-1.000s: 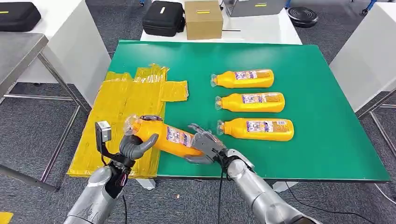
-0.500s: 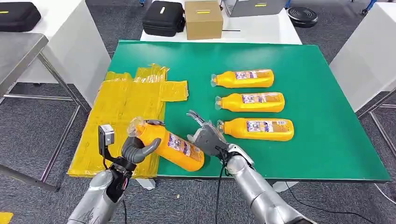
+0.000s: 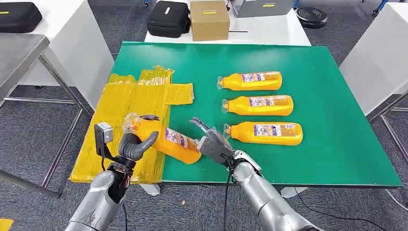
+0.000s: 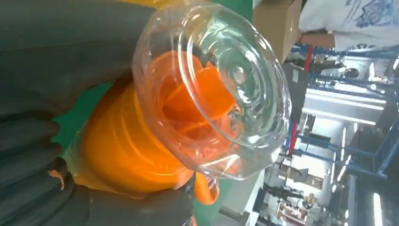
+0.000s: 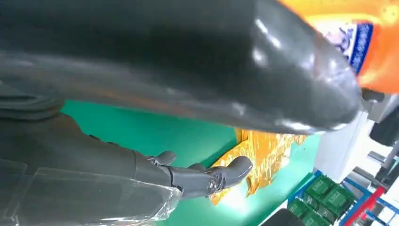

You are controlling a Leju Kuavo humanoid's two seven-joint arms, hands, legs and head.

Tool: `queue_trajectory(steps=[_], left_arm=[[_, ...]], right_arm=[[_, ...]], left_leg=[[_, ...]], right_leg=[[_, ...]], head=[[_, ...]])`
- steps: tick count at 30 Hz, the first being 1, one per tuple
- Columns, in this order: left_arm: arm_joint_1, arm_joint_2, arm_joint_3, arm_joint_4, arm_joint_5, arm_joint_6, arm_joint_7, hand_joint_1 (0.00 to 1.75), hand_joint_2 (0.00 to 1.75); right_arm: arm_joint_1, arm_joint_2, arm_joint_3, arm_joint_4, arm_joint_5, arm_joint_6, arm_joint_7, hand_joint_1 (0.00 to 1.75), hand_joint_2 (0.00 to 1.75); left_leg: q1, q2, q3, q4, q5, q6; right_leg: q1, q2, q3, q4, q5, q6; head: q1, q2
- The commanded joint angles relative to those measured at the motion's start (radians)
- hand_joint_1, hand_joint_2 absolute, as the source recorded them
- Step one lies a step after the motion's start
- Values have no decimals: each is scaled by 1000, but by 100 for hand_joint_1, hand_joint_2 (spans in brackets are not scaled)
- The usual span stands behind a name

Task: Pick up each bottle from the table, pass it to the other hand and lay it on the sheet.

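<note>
My left hand point(image 3: 133, 146) grips an orange bottle point(image 3: 175, 143) just below its clear cap and holds it tilted over the right edge of the yellow sheet point(image 3: 127, 101). The left wrist view shows that clear cap point(image 4: 211, 89) close up, with my left hand point(image 4: 33, 165) wrapped around the orange bottle's shoulder. My right hand point(image 3: 214, 143) is beside the bottle's base with its fingers spread and nothing in it. In the right wrist view, my right hand point(image 5: 164, 70) has the bottle point(image 5: 379, 52) just past its thumb. Three more orange bottles point(image 3: 250, 81) point(image 3: 260, 105) point(image 3: 265, 133) lie in a column on the green table point(image 3: 327, 144).
Behind the green table, a white table carries a black case point(image 3: 168, 18) and a cardboard box point(image 3: 209, 19). A white table point(image 3: 72, 43) stands to the left and another point(image 3: 380, 57) to the right. The green table's front edge runs under both forearms.
My right hand has risen beside the bottle's base, its fingers still spread. My left hand has carried the bottle to the left, over the sheet's edge.
</note>
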Motion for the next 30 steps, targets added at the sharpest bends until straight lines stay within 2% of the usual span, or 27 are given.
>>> queue_trajectory(steps=[1, 5, 6, 11, 17, 24, 26, 29, 30], left_arm=[[-52, -12, 82, 54, -13, 77, -28, 175, 175], [-58, -14, 141, -46, -20, 185, -69, 175, 175], [-60, -13, 151, -69, -24, 211, -73, 175, 175], [-93, -13, 143, -134, -164, 377, -126, 175, 175], [-121, -9, 127, -105, -203, 422, -138, 175, 175], [-131, 28, 32, -65, -334, 482, -138, 175, 175], [-116, 69, -29, -85, -504, 544, -95, 175, 175], [-89, 100, -56, -126, -643, 550, -36, 175, 175], [-81, 101, -52, -134, -646, 550, -36, 175, 175]], right_arm=[[-36, -4, 11, 43, -11, 7, 6, 0, 0], [-35, -6, -9, 42, -26, 3, 6, 0, 0], [-32, -6, -17, 42, -32, 3, 6, 0, 0], [0, -35, -53, 24, -60, -8, 1, 0, 0], [27, -62, -82, -28, -77, -2, -5, 0, 0], [66, -82, -117, -84, -85, 2, 7, 0, 0], [78, -86, -139, -100, -85, -1, 12, 0, 0], [91, -93, -164, -117, -87, 7, 16, 0, 0], [92, -96, -167, -119, -87, 11, 15, 0, 0]], left_leg=[[1, 1, 3, 0, -2, -2], [2, 1, 5, 2, -4, -3], [1, 0, 1, 1, -1, -1], [2, -2, 4, 2, -3, -2], [2, -3, 4, 2, -3, -2], [1, -3, 3, 0, -1, -2], [1, -2, 5, 1, -2, -2], [2, -1, 8, 1, -4, -3], [0, -2, 4, 0, -2, -2]], right_leg=[[1, 0, 4, 0, -2, -2], [3, 0, 6, 1, -3, -3], [1, 0, 2, 0, -1, -1], [3, -3, 5, 1, -3, -2], [2, -3, 6, 1, -4, -2], [1, -4, 4, 0, -2, -2], [1, -3, 6, 0, -3, -2], [2, -2, 9, 0, -5, -3], [1, -2, 5, 0, -3, -2]], head=[[0, 0], [0, 0], [0, 0], [0, 0], [0, 0], [0, 0], [0, 0], [0, 0], [0, 0]])
